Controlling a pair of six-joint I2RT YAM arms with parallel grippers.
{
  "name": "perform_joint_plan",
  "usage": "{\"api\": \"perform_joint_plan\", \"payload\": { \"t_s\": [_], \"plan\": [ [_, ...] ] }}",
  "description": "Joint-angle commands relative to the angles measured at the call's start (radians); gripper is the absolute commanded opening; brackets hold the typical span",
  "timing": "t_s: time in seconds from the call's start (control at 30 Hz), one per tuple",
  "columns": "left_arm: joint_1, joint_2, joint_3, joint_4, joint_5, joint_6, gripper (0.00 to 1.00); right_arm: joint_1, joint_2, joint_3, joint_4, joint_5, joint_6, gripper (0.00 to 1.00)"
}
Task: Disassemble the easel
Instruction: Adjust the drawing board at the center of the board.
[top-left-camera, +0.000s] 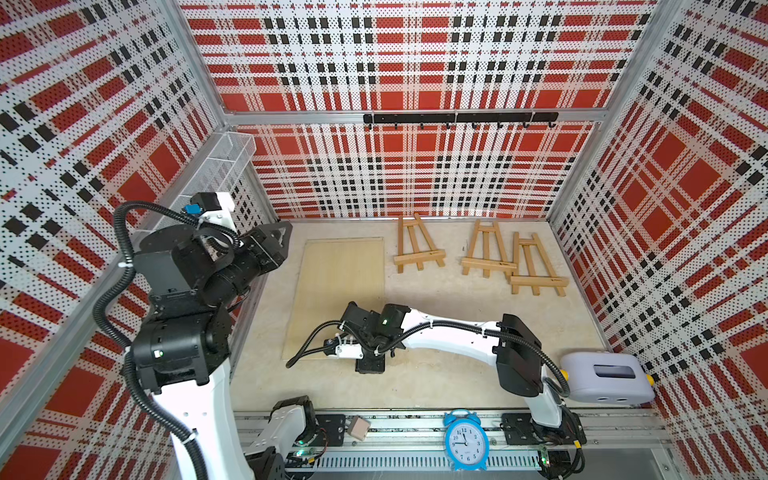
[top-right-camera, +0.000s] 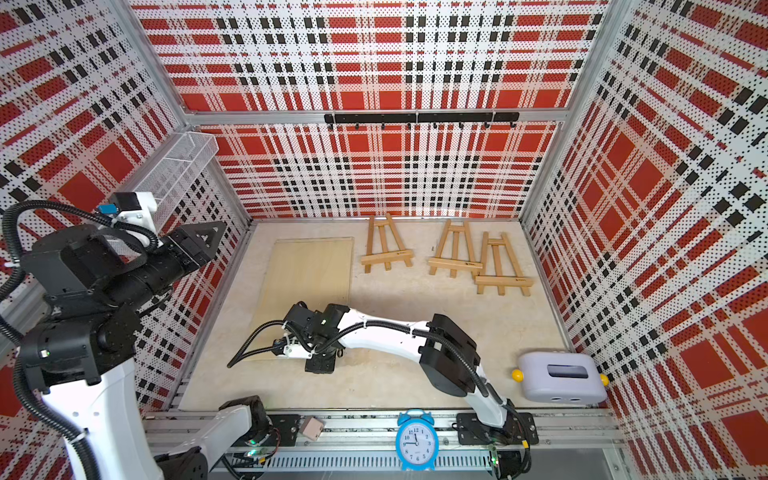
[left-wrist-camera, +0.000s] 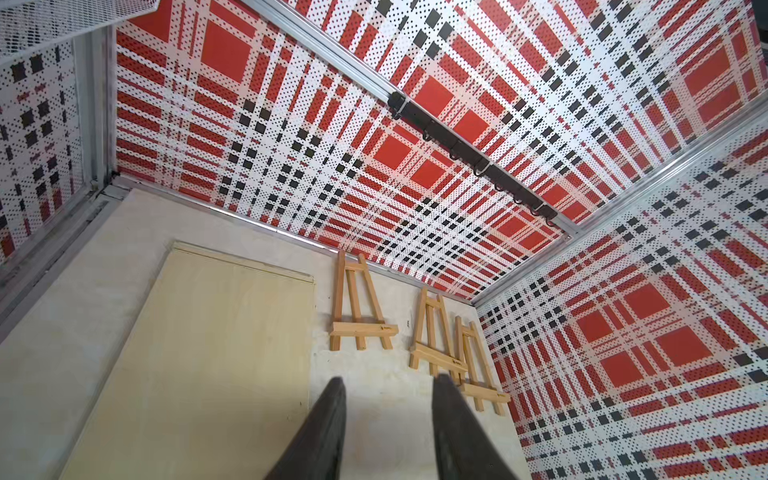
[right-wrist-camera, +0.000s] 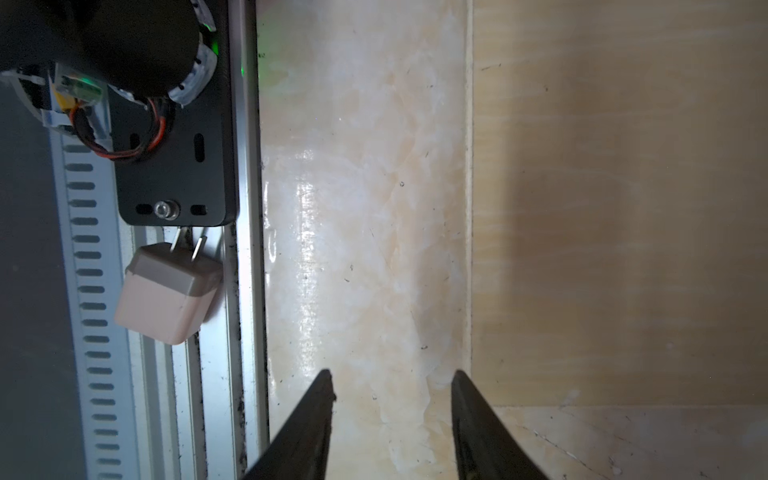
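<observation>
This is a robot test cell in a lab. Perforated panel walls (top-left-camera: 415, 62) printed in red, black and white plaid close in a marble-look surface (top-left-camera: 436, 382) on three sides, held by bare aluminium frame bars (top-left-camera: 291, 118). Two robot arms (top-left-camera: 449, 334) are bolted to a metal rail (top-left-camera: 395, 417) along the open front, with a slotted cable duct (top-left-camera: 395, 461) just beside it. A black hook rail (top-left-camera: 459, 118) and a wire basket (top-left-camera: 226, 156) hang on the walls. Small wooden easels lie about, along with unrelated props: a blue alarm clock (top-left-camera: 465, 442) and a wall plug (right-wrist-camera: 166, 299).
</observation>
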Motion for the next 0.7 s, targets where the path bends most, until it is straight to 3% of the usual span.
{"api": "perform_joint_plan", "payload": {
  "t_s": [0.0, 0.3, 0.67],
  "plan": [
    [0.019, 0.002, -0.010, 0.005, 0.054, -0.011, 0.38, 0.005, 0.022, 0.036, 0.004, 0.008, -0.020, 0.49],
    [0.030, 0.011, -0.019, 0.006, 0.080, -0.009, 0.38, 0.065, 0.074, 0.004, 0.196, 0.332, -0.066, 0.53],
    [0.032, 0.031, -0.013, 0.018, 0.104, -0.014, 0.38, 0.069, 0.184, 0.124, 0.227, 0.344, -0.081, 0.55]
  ]
}}
